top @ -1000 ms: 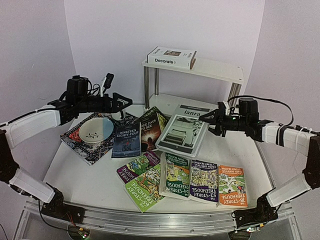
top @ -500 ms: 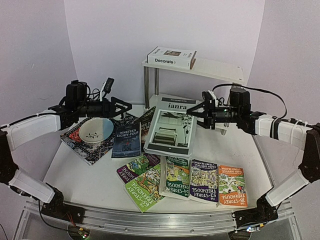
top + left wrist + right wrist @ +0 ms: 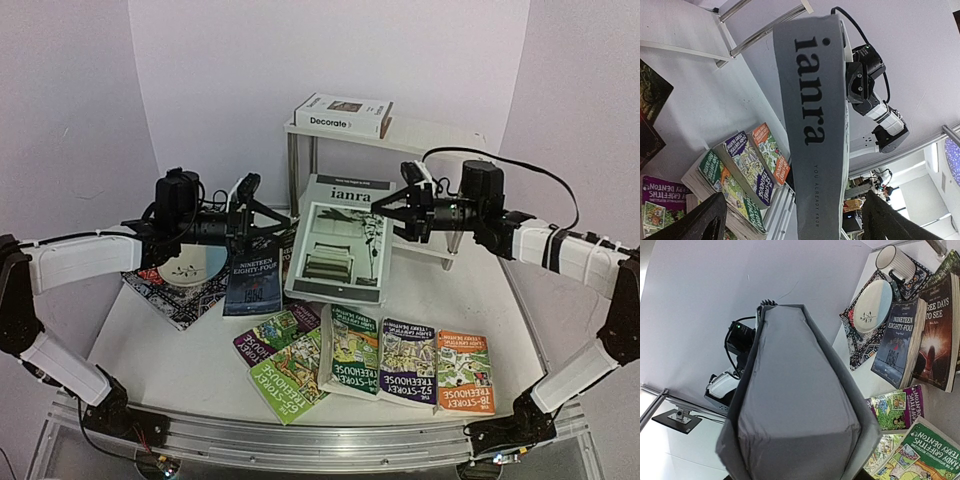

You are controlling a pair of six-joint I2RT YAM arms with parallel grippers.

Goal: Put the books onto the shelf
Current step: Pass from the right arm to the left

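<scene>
My right gripper (image 3: pixel 398 216) is shut on the right edge of a grey-white book titled "ianra" (image 3: pixel 338 243) and holds it tilted in the air in front of the shelf (image 3: pixel 440 142). The middle of the right wrist view is filled by that book's page block (image 3: pixel 795 390), which hides the fingers. My left gripper (image 3: pixel 263 222) is open at the book's left edge. In the left wrist view the grey spine (image 3: pixel 812 125) runs between the spread fingers (image 3: pixel 707 222) without touching them. A white book (image 3: pixel 342 114) lies on the shelf's top board. Several books (image 3: pixel 408 362) lie on the table.
A patterned placemat (image 3: pixel 172 300) with a white plate (image 3: pixel 195 266) lies at the left, under my left arm. A white mug (image 3: pixel 895 262) stands on it. Dark novels (image 3: pixel 253 282) lie beside it. Treehouse books (image 3: pixel 352 350) cover the front middle. The shelf's chrome legs (image 3: pixel 293 175) stand behind.
My right gripper has carried the grey book up, left and back toward the shelf, standing it more upright. My left gripper has moved right to the book's left edge.
</scene>
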